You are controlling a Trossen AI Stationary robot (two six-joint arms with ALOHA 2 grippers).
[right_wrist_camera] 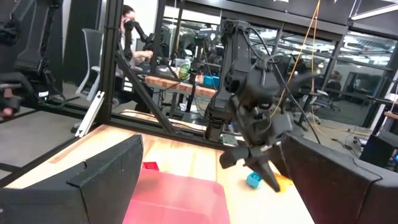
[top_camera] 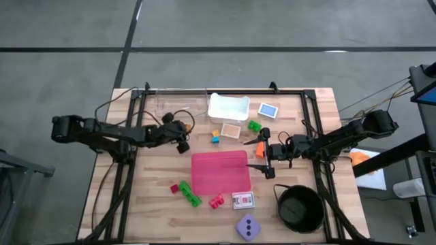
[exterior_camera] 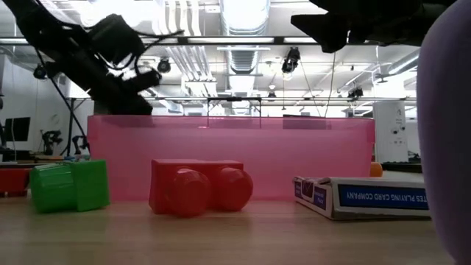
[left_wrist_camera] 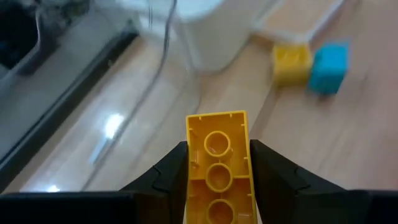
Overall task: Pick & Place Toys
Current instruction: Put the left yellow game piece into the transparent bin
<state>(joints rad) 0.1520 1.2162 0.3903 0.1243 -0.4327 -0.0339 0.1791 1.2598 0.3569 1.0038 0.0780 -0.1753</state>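
High view: the left gripper (top_camera: 182, 141) is held over the counter (top_camera: 157, 173) beside the pink mat (top_camera: 219, 171), arm stretched in from the left edge; the right gripper (top_camera: 264, 160) is held at the mat's far corner, fingers spread wide with nothing between them, an orange brick (top_camera: 259, 148) lying on the counter below them; risk judged: a low sideways sweep of the open fingers could knock that brick or the black bowl (top_camera: 300, 207) nearby.

Low view: a red brick (exterior_camera: 199, 187) and a green brick (exterior_camera: 69, 186) are seen on the counter in front of the mat's edge, well below any finger; both arms are only dark shapes overhead; the lilac die (exterior_camera: 449, 140) fills the near edge.

Left wrist view: a yellow brick (left_wrist_camera: 218, 163) is gripped between the two fingers (left_wrist_camera: 163, 174), hollow underside facing the camera, projecting well past the fingertips; only the brick's sides are pinched, so slipping or twisting on a quick move is judged possible; a yellow cube (left_wrist_camera: 292, 64) and blue cube (left_wrist_camera: 329, 67) lie ahead of the fingertips.

Right wrist view: the fingers (right_wrist_camera: 106, 171) are set wide, empty; the mat lies between and beyond them; the other arm hangs farther off.
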